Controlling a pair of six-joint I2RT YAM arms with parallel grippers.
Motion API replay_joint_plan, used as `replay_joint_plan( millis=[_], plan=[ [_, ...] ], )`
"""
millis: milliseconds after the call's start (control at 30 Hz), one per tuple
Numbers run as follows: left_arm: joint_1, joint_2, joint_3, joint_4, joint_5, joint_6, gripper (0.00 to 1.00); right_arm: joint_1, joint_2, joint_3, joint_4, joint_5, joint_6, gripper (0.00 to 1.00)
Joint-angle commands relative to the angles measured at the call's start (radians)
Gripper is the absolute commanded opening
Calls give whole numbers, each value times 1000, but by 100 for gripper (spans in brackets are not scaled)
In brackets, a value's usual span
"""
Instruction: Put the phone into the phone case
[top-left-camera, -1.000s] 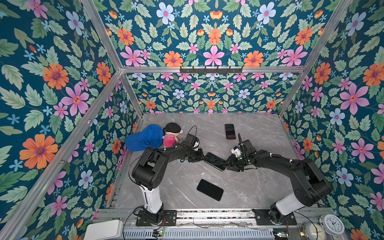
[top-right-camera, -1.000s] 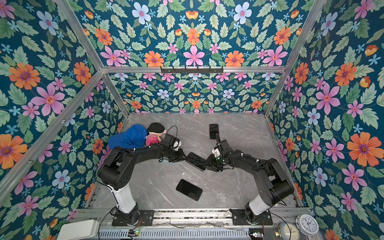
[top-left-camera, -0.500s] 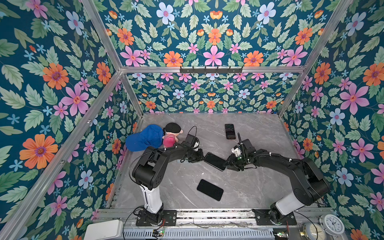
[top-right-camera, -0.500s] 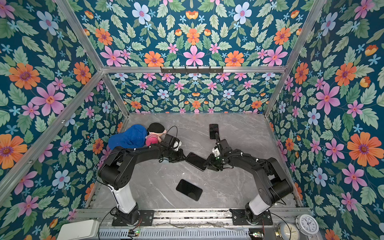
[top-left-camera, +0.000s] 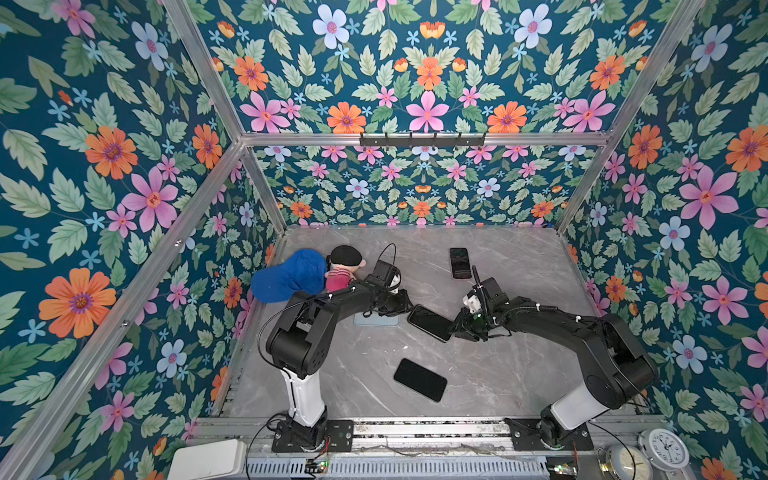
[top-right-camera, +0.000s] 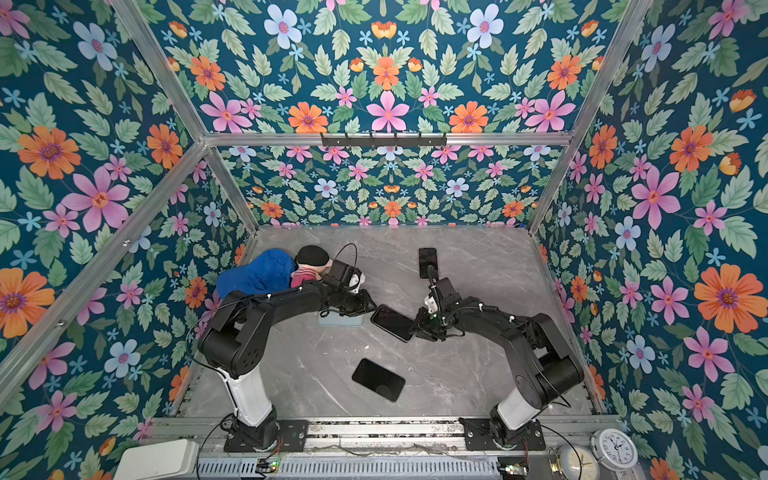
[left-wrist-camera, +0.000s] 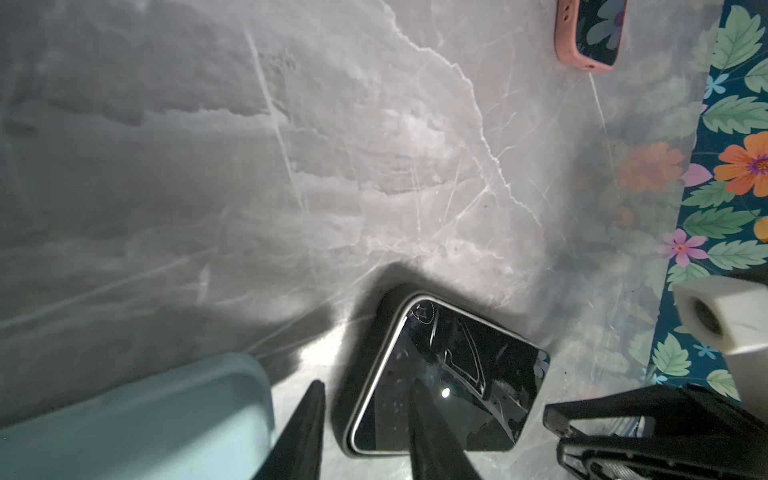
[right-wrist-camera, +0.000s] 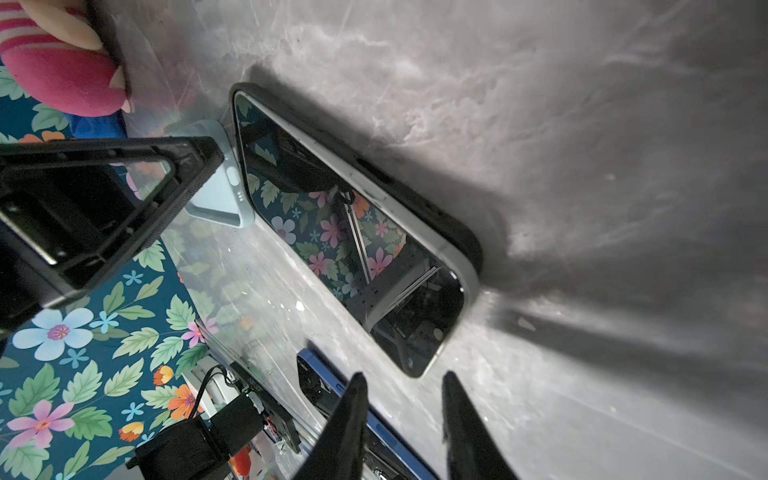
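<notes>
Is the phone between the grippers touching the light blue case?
Apart. The left wrist view shows bare table between the phone and the light blue case.

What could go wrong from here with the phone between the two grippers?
The phone seems only partly seated in its black case: a push at one end might lift the other. The left gripper straddles its edge with open jaws, so it could slide toward the light blue case.

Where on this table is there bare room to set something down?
Free: the back right corner, between the pink-cased phone and the right wall; also the front, between the near phone and the right arm's base. Crowded: the middle, around the middle phone and pale blue case; cap and doll fill the back left.
</notes>
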Motion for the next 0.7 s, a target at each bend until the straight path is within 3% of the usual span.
replay_joint_plan(
  millis=[0, 400, 667],
  plan=[
    [-1, 18, 20, 0, -2, 22, 38, 4, 6, 5, -25, 16, -12, 31],
    [-15, 72, 49, 34, 36, 21, 39, 9, 22, 14, -22, 27, -9, 29],
    [-23, 84, 47, 46, 42, 15, 31, 14, 39, 27, -19, 27, -11, 27]
  ],
)
